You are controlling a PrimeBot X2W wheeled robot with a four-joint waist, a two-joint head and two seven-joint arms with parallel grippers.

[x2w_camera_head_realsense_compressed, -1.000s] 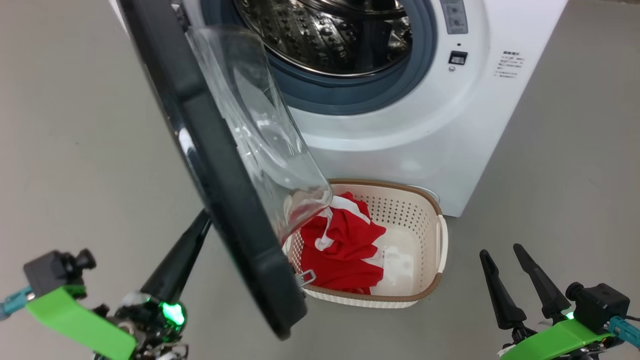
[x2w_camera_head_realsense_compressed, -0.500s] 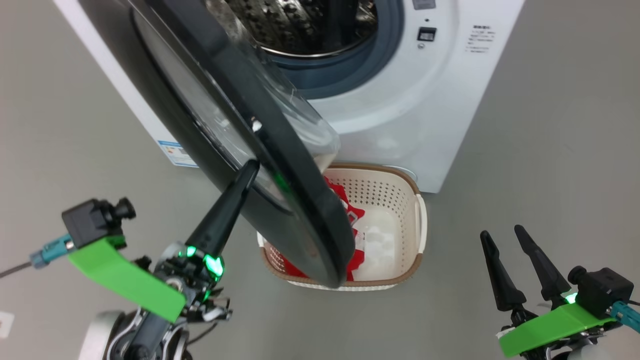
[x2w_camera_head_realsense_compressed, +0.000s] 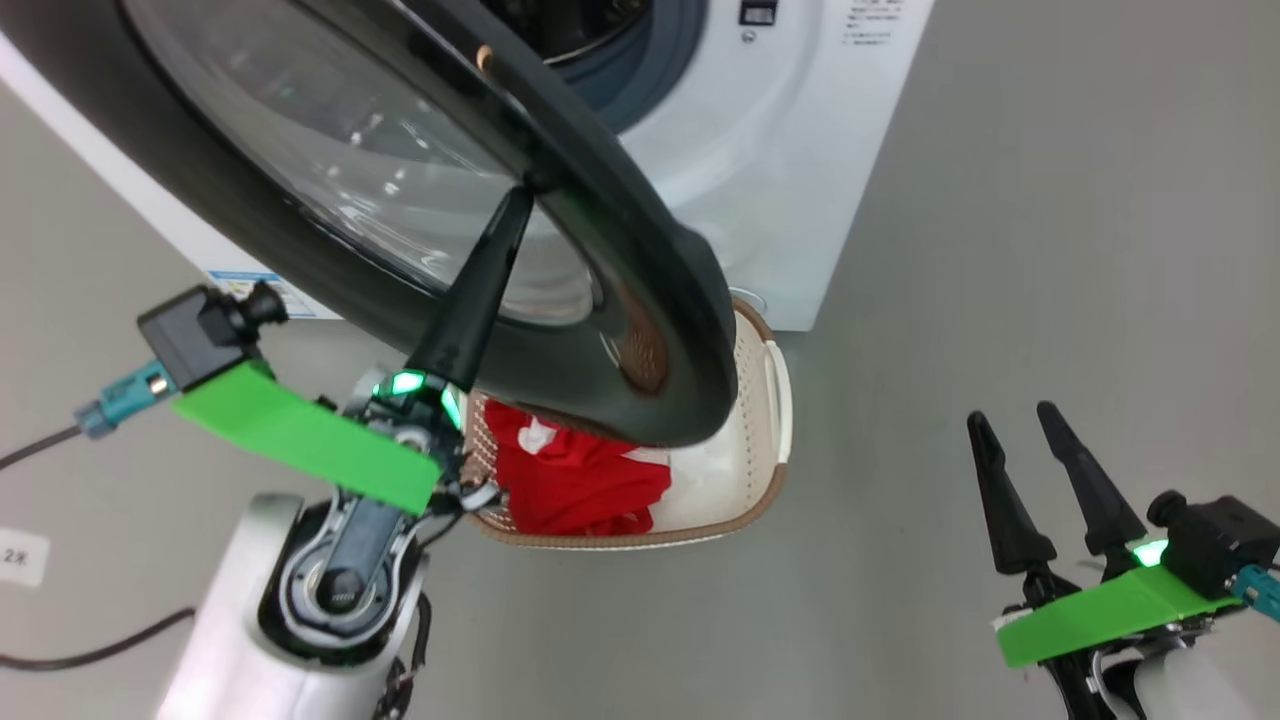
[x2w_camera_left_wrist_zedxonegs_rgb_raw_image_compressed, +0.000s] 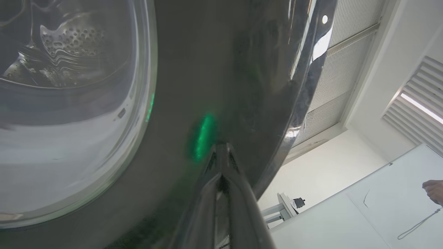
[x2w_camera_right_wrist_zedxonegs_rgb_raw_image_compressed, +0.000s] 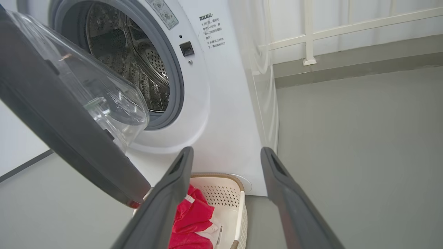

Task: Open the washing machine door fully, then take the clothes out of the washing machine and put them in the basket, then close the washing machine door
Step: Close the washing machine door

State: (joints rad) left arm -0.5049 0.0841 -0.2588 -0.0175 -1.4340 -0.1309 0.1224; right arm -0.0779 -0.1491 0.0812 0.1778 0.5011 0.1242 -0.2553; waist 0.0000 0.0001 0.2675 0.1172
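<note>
The washing machine door (x2w_camera_head_realsense_compressed: 640,300) stands partly swung over the drum opening, its black rim and glass window toward me. My left gripper (x2w_camera_head_realsense_compressed: 522,195) is shut, its joined tips pressed against the door's outer black rim (x2w_camera_left_wrist_zedxonegs_rgb_raw_image_compressed: 207,69), holding nothing. The white washing machine (x2w_camera_head_realsense_compressed: 770,180) stands behind, its steel drum (x2w_camera_right_wrist_zedxonegs_rgb_raw_image_compressed: 128,58) showing past the door (x2w_camera_right_wrist_zedxonegs_rgb_raw_image_compressed: 52,114). Below the door sits the basket (x2w_camera_head_realsense_compressed: 775,390) with red and white clothes (x2w_camera_head_realsense_compressed: 570,480) inside. My right gripper (x2w_camera_head_realsense_compressed: 1010,415) hangs open over bare floor at the lower right, well away from the basket (x2w_camera_right_wrist_zedxonegs_rgb_raw_image_compressed: 238,204).
A dark cable (x2w_camera_head_realsense_compressed: 90,640) and a small paper label (x2w_camera_head_realsense_compressed: 20,555) lie on the grey floor at the left. Open floor (x2w_camera_head_realsense_compressed: 1000,250) stretches to the right of the machine. A white railing (x2w_camera_right_wrist_zedxonegs_rgb_raw_image_compressed: 308,34) runs behind. A person's hand (x2w_camera_left_wrist_zedxonegs_rgb_raw_image_compressed: 432,190) shows far off.
The door has swung from edge-on toward the machine, its outer face now turned to me. My shut left gripper moved with it, pressing on the rim. The camera shifted too. The right gripper moved a little sideways.
</note>
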